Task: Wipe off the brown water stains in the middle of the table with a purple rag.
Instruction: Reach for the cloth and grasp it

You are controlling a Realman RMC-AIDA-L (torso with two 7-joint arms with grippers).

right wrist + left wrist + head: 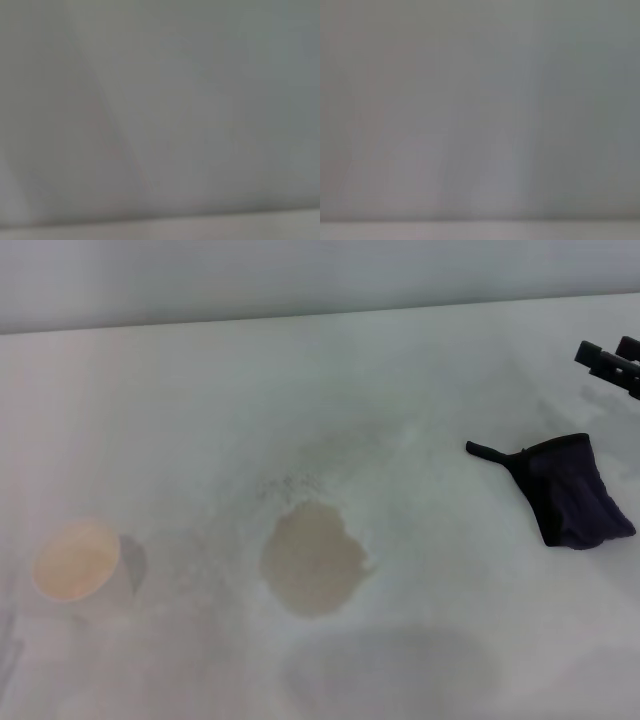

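- One table — a wide white top with faint grey smudges, filling the head view from near edge to far edge
- One stain, pale tan and roughly round with an uneven edge, lying near the middle of the table, a little toward the near side; a sprinkle of fine dark specks sits just beyond its far edge
- One rag, dark purple with black trim, lying crumpled on the table at the right, well apart from the stain; its one thin black tail points left, toward the middle
- One cup, white paper with an orange-tinted inside, standing upright at the near left, well apart from the stain and on the opposite side of it from the rag
- One gripper in view — the right gripper, dark, at the far right edge, beyond the rag and not touching it; two dark finger tips show there with a gap between them, so the fingers stand apart and hold nothing
- The left gripper does not show in any view
- Both wrist views give only a plain pale grey surface with a lighter band along one edge; nothing on it can be told apart
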